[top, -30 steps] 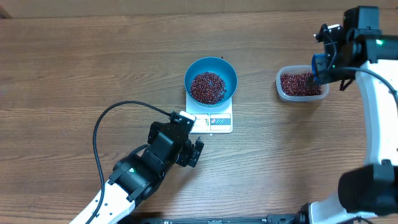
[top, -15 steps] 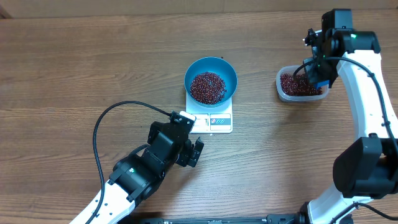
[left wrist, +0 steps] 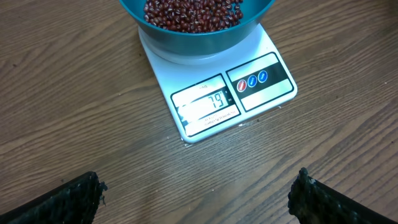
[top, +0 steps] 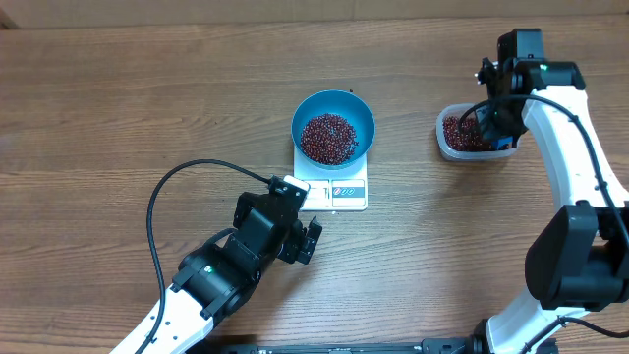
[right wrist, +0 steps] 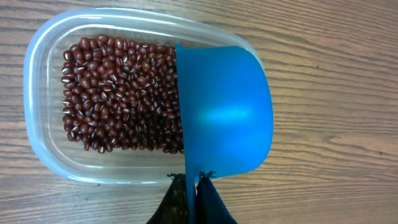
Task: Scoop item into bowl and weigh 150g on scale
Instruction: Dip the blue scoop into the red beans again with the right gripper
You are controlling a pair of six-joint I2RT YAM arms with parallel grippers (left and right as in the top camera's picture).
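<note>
The blue bowl (top: 360, 112) stands on the white scale (top: 349, 193) with a heap of red-brown beans (top: 328, 138) inside. In the left wrist view the scale (left wrist: 261, 93) shows a lit display, and the bowl (left wrist: 199, 40) sits at the top edge. My left gripper (left wrist: 199, 198) hovers over bare wood in front of the scale, open and holding nothing. My right gripper (right wrist: 191, 186) is shut on the handle of a blue scoop (right wrist: 227, 112). The scoop hangs on its side over the right end of a clear tub (right wrist: 37, 74) of beans (right wrist: 118, 99).
The clear tub (top: 447, 143) sits right of the scale, with a gap of bare wood between them. A black cable (top: 162, 197) loops over the table left of my left arm. The right arm (top: 580, 187) runs down the right edge.
My right gripper has swung left and turned, bringing the scoop over the tub's right end. The left arm, bowl and scale have not moved.
</note>
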